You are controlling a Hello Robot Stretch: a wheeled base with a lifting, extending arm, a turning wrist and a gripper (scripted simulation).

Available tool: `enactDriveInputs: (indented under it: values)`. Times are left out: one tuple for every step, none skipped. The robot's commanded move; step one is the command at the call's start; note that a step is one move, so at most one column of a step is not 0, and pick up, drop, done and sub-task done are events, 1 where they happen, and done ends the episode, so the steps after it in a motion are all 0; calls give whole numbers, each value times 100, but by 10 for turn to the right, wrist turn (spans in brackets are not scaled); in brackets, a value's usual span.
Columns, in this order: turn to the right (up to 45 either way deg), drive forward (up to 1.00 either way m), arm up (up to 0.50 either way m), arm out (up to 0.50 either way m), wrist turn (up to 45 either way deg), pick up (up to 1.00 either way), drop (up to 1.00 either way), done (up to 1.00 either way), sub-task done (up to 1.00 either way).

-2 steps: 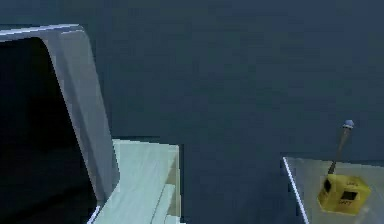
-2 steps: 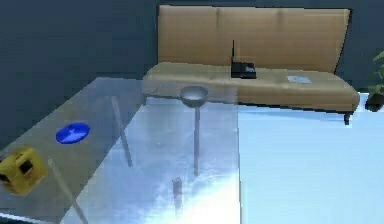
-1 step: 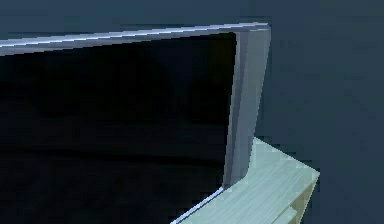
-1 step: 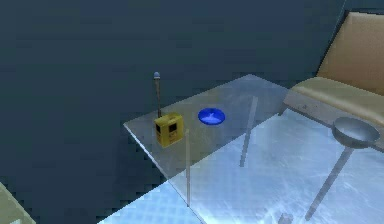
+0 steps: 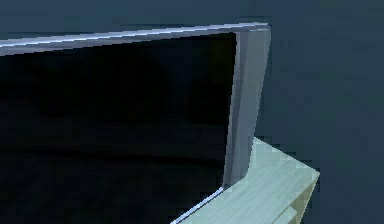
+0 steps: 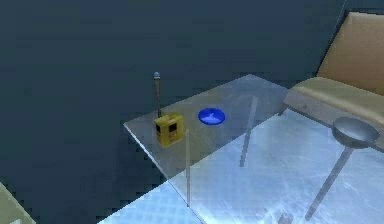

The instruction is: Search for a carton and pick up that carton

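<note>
Carton-like yellow box (image 6: 168, 130) on glass table (image 6: 290, 165), near blue dish (image 6: 211, 116)

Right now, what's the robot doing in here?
It is hunting for a carton. Straight ahead, a big dark screen sits on a pale stand. In the arm side view, a glass table carries a small yellow box, which could be the carton, a blue dish and a thin upright stick. A tan seat stands next to the table. The yellow box rests on the table, not yet picked up.
</note>
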Motion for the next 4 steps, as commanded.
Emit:
enactDriveInputs:
  values:
    - [0,0,32,0,0,0,0,0,0]
    - [0,0,0,46,0,0,0,0,0]
    - [0,0,0,0,450,0,0,0,0]
    - [0,0,0,0,450,0,0,0,0]
